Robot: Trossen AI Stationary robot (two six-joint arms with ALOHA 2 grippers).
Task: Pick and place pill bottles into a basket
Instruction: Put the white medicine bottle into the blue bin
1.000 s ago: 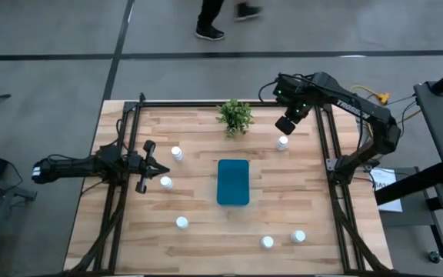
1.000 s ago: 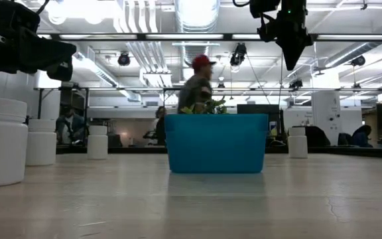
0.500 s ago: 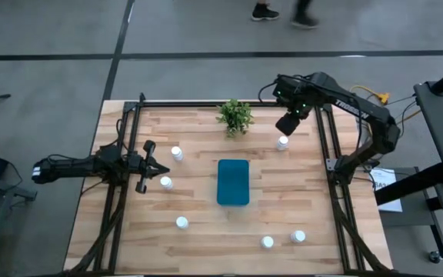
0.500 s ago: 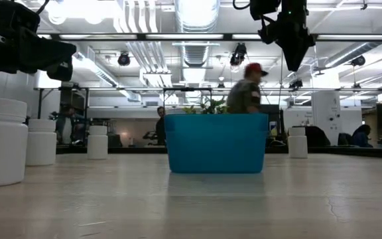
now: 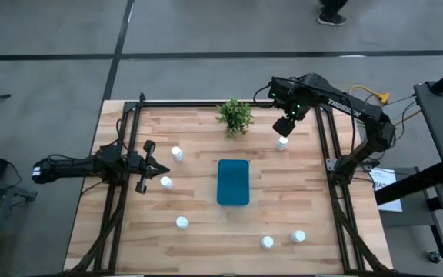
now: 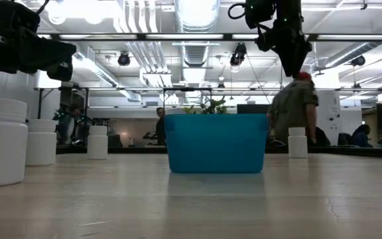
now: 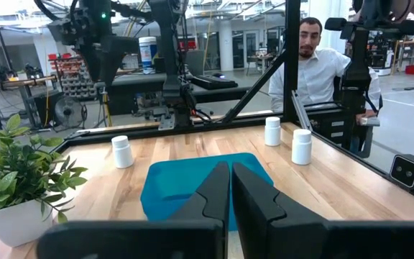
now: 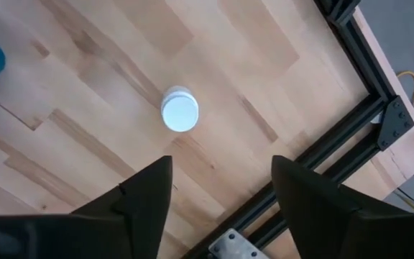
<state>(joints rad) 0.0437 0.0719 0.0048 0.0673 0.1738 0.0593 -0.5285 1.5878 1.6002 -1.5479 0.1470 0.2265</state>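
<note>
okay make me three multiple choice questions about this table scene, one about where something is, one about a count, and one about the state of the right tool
1. Where does the right tool hang?
A. Above the bottle near the plant
B. Inside the basket
C. Past the table's near edge

2. How many pill bottles stand on the table?
A. Three
B. Six
C. Nine

3. How do the right tool's fingers stand?
A. Shut on a bottle
B. Shut on nothing
C. Open, holding nothing

Answers:
1. A, the high view puts it just over that bottle.
2. B, six white caps show around the teal basket, none inside.
3. C, the right wrist view shows the fingers spread apart with the bottle on the wood beyond them.
</note>
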